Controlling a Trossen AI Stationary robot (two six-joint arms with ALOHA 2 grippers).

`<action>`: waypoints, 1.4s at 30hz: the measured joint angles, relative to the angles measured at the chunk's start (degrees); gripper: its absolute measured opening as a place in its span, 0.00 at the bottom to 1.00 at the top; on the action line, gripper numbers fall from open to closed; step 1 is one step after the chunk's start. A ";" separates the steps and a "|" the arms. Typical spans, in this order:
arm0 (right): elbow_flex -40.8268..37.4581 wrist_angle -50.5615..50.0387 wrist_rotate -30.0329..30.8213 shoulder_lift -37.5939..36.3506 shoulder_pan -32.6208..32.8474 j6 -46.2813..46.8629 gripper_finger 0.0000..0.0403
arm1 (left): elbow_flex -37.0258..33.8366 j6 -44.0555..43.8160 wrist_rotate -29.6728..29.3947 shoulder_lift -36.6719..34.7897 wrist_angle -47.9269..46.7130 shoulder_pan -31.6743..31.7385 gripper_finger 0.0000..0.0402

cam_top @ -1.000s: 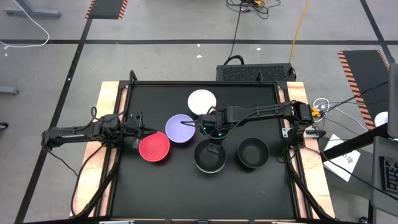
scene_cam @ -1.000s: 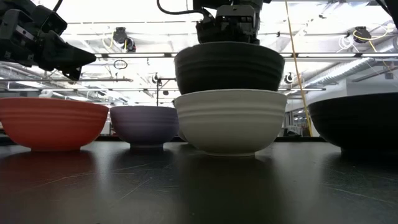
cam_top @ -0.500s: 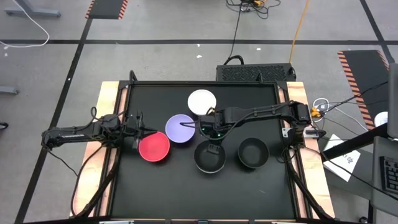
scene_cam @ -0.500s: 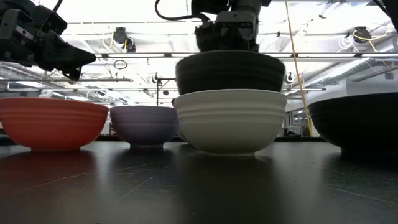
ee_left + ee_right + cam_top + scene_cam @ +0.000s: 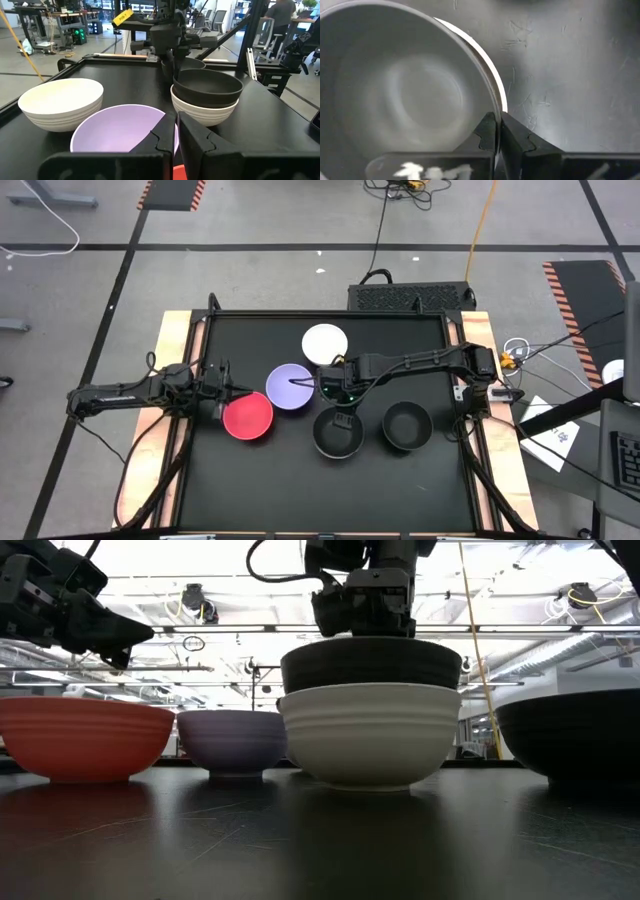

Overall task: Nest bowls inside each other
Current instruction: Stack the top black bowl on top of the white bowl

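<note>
My right gripper [image 5: 340, 414] [image 5: 365, 602] [image 5: 498, 131] stands over the near middle of the table, shut on a black bowl [image 5: 370, 662] [image 5: 207, 86] whose lower part sits down inside a white bowl [image 5: 370, 735] [image 5: 202, 111]. A second black bowl [image 5: 406, 426] stands to its right. The lavender bowl [image 5: 290, 386] [image 5: 117, 132], the red bowl [image 5: 247, 417] [image 5: 85, 735] and the other white bowl [image 5: 325, 343] [image 5: 62, 102] rest upright on their bases. My left gripper [image 5: 226, 388] [image 5: 177, 135] is shut and hovers just past the red bowl's far-left rim. My right gripper holds the black bowl by its rim [image 5: 490, 102], on the bowl's far side. One finger [image 5: 487, 132] is inside the bowl and the other [image 5: 516, 139] outside, pinching the wall. The fingers come from above, pointing down. The bowl sits nearly level in the white bowl, whose rim [image 5: 496, 82] shows around it.
The black tabletop [image 5: 260, 480] has bare room along its near edge and at the far right. Wooden side rails [image 5: 170, 360] border the table. The bowls stand close together in the middle. Beyond the far edge are a black case and cables on the floor.
My right gripper has moved down, lowering the black bowl from above the white bowl's rim to well inside it. The white bowl has stayed in place.
</note>
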 joint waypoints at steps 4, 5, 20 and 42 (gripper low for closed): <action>-2.42 1.00 -1.35 0.00 -0.24 0.54 0.00 | 0.00 0.00 0.00 0.01 0.00 0.00 0.06; -3.10 1.58 -1.48 -0.10 -0.30 0.85 0.00 | 0.00 0.00 0.00 0.00 0.00 0.00 0.06; -4.15 3.32 -1.13 -0.20 -0.36 2.19 0.00 | 0.00 0.02 0.00 -0.01 -0.02 0.00 0.06; -4.32 4.63 -0.98 -0.19 0.64 4.30 0.17 | 0.00 -0.04 0.00 0.01 -0.48 0.00 0.06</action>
